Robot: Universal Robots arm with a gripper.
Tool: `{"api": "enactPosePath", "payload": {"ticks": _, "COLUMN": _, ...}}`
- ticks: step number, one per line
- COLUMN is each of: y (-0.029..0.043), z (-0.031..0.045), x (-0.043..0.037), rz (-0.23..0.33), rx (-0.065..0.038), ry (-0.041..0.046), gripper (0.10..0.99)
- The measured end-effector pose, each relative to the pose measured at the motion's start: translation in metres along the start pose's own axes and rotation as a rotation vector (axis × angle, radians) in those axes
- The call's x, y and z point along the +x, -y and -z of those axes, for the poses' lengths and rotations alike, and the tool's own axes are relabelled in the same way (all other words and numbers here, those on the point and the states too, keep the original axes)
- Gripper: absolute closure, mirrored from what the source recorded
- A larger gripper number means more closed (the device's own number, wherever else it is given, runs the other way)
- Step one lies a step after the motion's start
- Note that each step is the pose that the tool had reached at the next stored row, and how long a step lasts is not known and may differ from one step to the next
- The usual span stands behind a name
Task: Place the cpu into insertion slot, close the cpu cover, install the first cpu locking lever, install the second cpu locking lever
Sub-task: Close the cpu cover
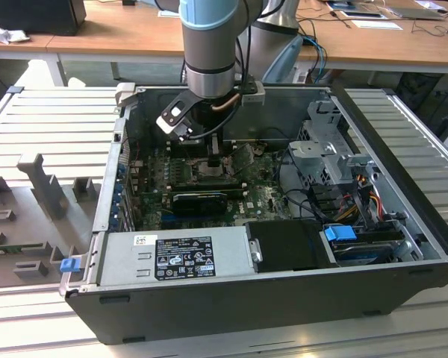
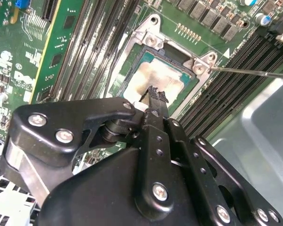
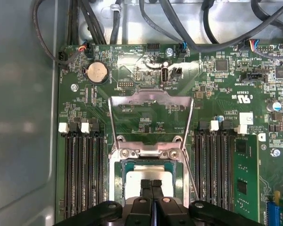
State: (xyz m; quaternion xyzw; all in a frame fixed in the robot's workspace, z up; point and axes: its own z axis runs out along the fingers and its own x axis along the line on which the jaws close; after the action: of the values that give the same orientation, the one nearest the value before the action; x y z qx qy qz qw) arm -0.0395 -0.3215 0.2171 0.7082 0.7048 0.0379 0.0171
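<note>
Green motherboard [image 3: 217,84], cpu [image 3: 146,173] flat, cpu cover [image 3: 151,98] hinged open

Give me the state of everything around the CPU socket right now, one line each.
cpu: seated in the socket, uncovered.
cpu cover: swung open, off the cpu.
locking lever: unlatched, sticking out.
gripper: shut, tips at the cpu.
computer case: side open.

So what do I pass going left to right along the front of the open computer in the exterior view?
Small blue clip, silver box with a label, black box, blue tab.
</note>
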Motion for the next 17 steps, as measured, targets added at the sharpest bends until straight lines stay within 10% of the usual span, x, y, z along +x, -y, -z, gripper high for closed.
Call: {"api": "enactPosePath", "payload": {"ticks": 17, "y": -0.0036, "z": 0.0332, "x": 0.0030, "rz": 0.001, "rx": 0.000, "ry": 0.0108, "gripper": 0.980}}
